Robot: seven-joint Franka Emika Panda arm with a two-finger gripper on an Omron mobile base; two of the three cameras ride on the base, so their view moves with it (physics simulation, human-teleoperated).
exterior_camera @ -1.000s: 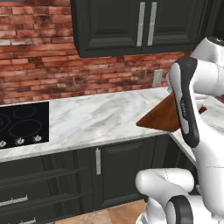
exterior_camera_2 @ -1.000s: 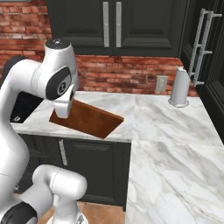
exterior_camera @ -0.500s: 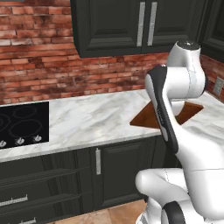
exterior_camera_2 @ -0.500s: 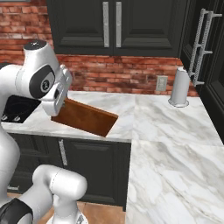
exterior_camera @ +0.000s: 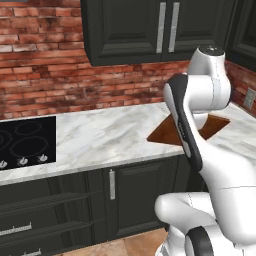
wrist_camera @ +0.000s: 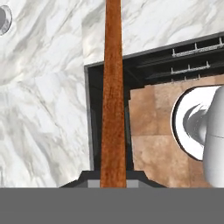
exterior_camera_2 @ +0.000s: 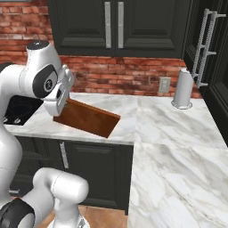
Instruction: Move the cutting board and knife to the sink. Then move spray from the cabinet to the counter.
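In a brick-walled kitchen, above the marble desk (exterior_camera_2: 178,133), the tool (exterior_camera_2: 59,103) clenched one edge of the tilted board (exterior_camera_2: 87,117), likely mid-carry; next it needs steady travel to the sink.

The scene is lit evenly and rather brightly, with no glare. No shadow is cast on the desk (exterior_camera_2: 147,133) under the cutting board (exterior_camera_2: 87,118). All edges are rendered slightly soft; no distortion is seen. The cabinet fronts stay dark.
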